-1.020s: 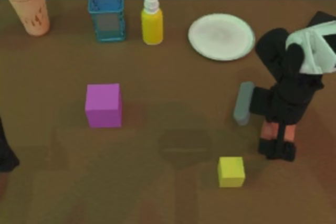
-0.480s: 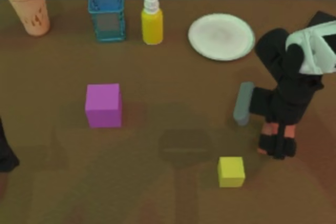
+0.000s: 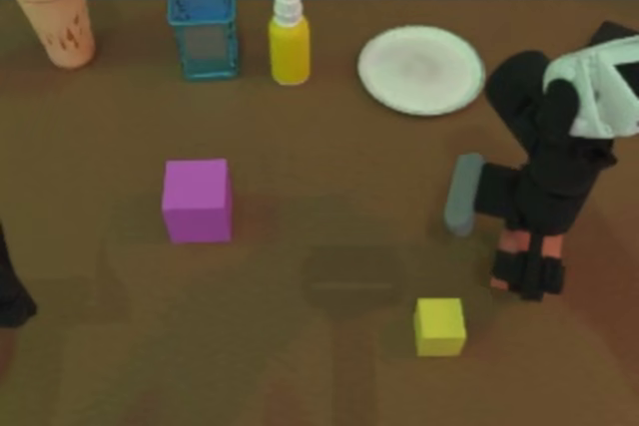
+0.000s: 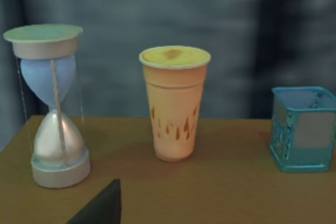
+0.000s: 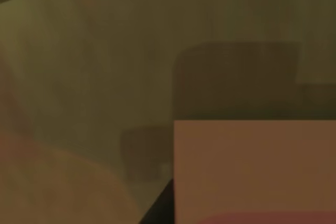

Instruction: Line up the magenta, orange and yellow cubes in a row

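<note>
Since a second ago, the right end effector (image 3: 527, 276) has edged toward the white plate (image 3: 420, 69), clamped on the orange cube (image 3: 513, 242); presumably carrying it toward the row. Yellow cube (image 3: 439, 326) nearby; magenta cube (image 3: 197, 200) well apart. Left arm parked.

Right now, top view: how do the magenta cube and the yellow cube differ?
The matte magenta-purple cube is clearly larger than the matte bright yellow cube. The magenta cube sits on the table's left half; the yellow cube sits right of centre and nearer the bottom edge, close to the right gripper. Both are plain cubes resting flat and square on the brown table, untouched by either arm.
</note>
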